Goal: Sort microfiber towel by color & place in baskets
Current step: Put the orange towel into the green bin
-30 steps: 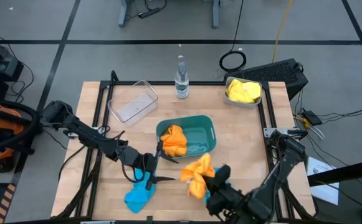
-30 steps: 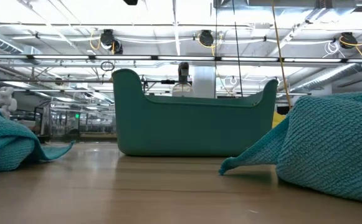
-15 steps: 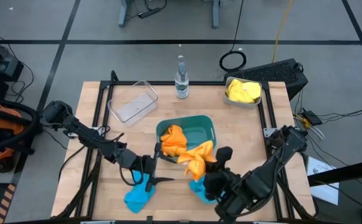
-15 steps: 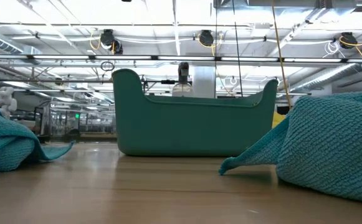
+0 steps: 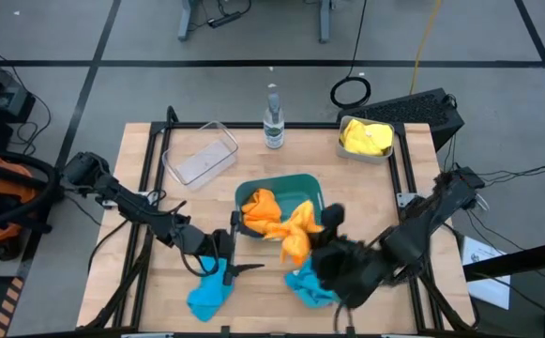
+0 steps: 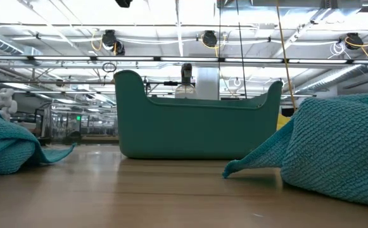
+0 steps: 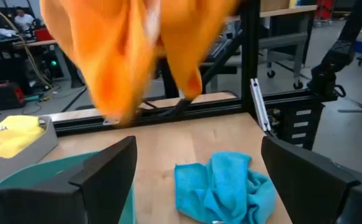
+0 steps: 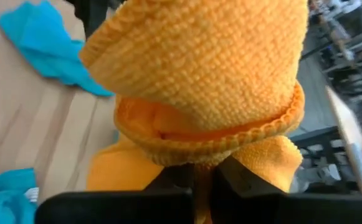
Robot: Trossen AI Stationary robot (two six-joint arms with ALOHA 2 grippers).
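Observation:
My right gripper (image 5: 314, 246) is shut on an orange towel (image 5: 296, 230) above the near right rim of the teal basket (image 5: 311, 192). A second orange towel (image 5: 257, 208) lies inside that basket. My left gripper (image 5: 226, 261) hovers open by the basket's near left corner, touching nothing. One blue towel (image 5: 206, 299) lies on the table near it, and another blue towel (image 5: 308, 286) lies under my right arm. The clear basket (image 5: 200, 155) stands at the far left. The pale grey basket (image 5: 366, 150) at the far right holds a yellow towel (image 5: 366, 137). My right gripper pinches a bunched part of the orange towel (image 8: 196, 158) between its two fingers, with several layers gathered there. The fingers come from the table's near right side. The towel is lifted clear of the table and its loose folds (image 5: 291, 246) hang beside the gripper over the basket's rim.
A clear bottle (image 5: 272, 117) stands at the far edge between the clear and grey baskets. In the low view the teal basket (image 6: 196, 126) stands mid-table with blue towels (image 6: 6, 142) (image 6: 336, 149) on either side. Bare wood shows along the left side.
My right gripper has carried the orange towel from the near edge up and toward the far side. The towel was over the blue towel and now hangs at the teal basket's near right rim. The blue towel under it has come into view. The left arm has kept still.

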